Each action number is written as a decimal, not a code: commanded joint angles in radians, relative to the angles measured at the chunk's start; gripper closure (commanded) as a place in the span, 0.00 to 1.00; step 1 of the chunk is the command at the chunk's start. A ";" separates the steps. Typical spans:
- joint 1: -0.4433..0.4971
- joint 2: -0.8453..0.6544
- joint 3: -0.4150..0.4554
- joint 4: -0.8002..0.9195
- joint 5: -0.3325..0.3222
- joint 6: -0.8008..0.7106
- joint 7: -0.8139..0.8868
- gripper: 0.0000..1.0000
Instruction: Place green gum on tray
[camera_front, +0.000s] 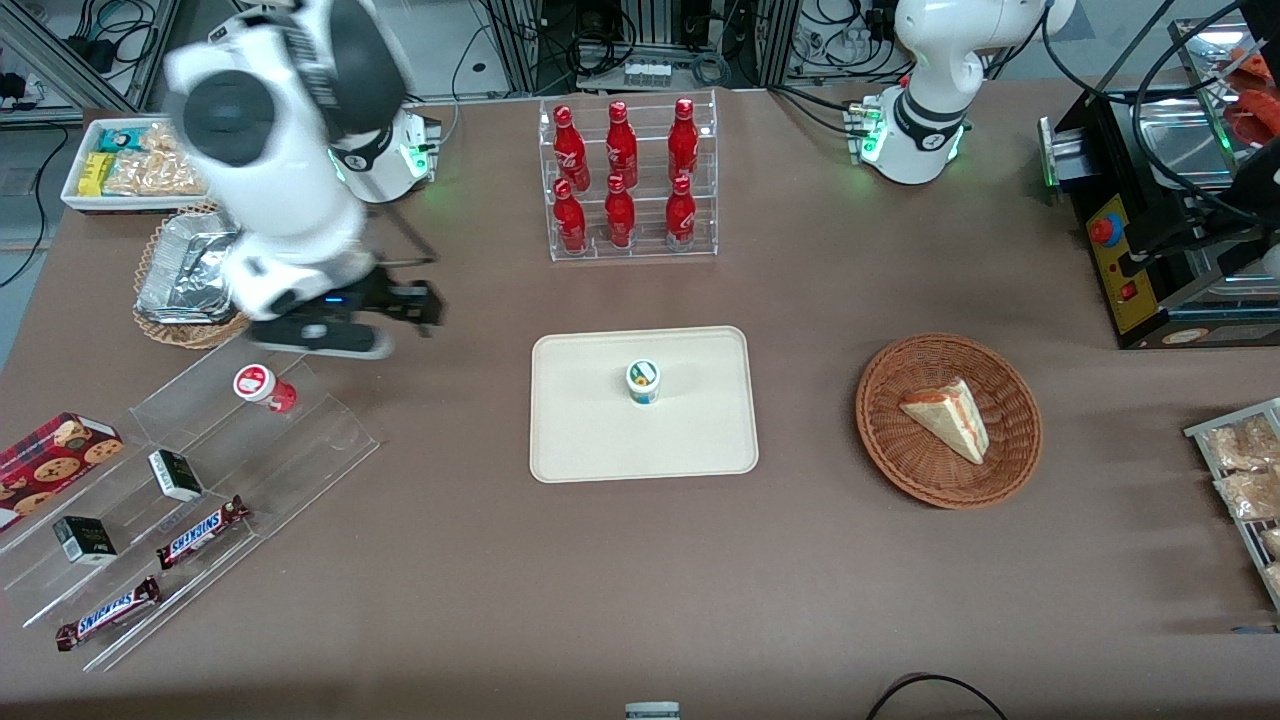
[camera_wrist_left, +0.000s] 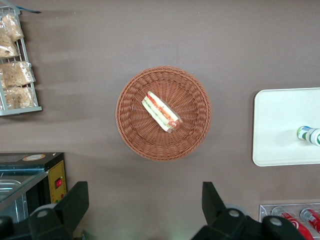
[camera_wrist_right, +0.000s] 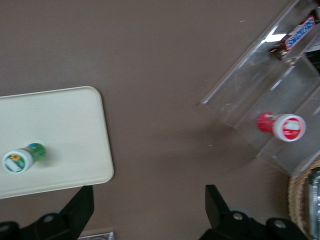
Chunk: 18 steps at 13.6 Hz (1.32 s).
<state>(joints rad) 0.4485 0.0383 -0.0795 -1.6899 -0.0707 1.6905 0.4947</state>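
The green gum (camera_front: 643, 382), a small bottle with a white lid and a blue-green body, stands upright near the middle of the cream tray (camera_front: 600, 440). It also shows in the right wrist view (camera_wrist_right: 22, 158) on the tray (camera_wrist_right: 60, 125), and at the edge of the left wrist view (camera_wrist_left: 309, 135). My gripper (camera_front: 400, 310) is open and empty, raised above the bare table between the tray and the clear stepped display (camera_front: 200, 480). Its fingers (camera_wrist_right: 80, 205) stand wide apart over bare table.
A red-lidded gum bottle (camera_front: 262, 386) sits on the clear display with candy bars (camera_front: 200, 532) and small boxes. A rack of red bottles (camera_front: 625, 175) stands farther from the camera than the tray. A wicker basket with a sandwich (camera_front: 948, 418) lies toward the parked arm's end.
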 joint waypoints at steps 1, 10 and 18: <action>-0.108 -0.073 0.009 -0.056 0.017 -0.021 -0.126 0.01; -0.350 -0.090 -0.049 -0.042 0.072 -0.081 -0.343 0.01; -0.521 -0.077 0.049 -0.028 0.071 -0.103 -0.510 0.01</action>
<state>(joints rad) -0.0343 -0.0353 -0.0412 -1.7226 -0.0162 1.5961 0.0445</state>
